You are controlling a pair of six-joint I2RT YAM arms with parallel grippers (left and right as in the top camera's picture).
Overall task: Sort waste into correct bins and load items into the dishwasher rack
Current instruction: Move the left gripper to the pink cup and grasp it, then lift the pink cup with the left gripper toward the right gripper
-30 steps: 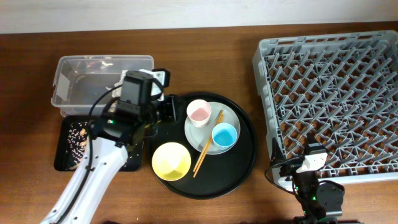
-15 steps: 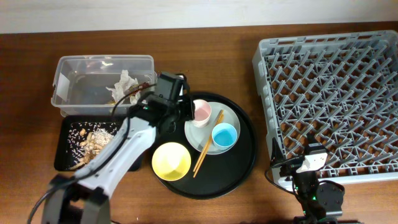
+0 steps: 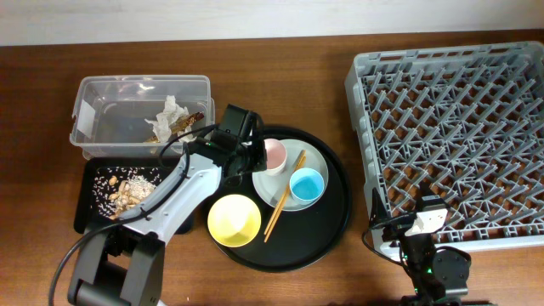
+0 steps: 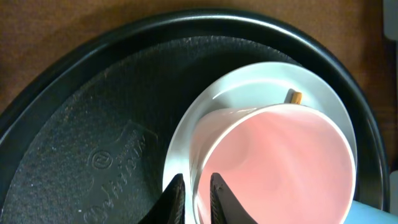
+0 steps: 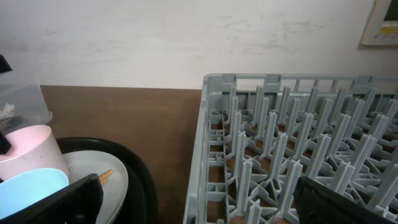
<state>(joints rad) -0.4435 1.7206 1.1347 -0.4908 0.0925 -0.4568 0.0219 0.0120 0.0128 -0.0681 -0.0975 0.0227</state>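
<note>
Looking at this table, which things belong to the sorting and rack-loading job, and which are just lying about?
Job: pink cup, blue cup, yellow bowl, plate, chopsticks, napkin, food scraps, clear box, shallow black tray, dishwasher rack.
Lying about: round black tray, table.

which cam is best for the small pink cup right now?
Left wrist: the small pink cup is large in the frame, rim and inside clear, with the left gripper fingers either side of its wall. Overhead shows it small, partly hidden by that gripper. Right wrist shows only its side at the frame edge.
</note>
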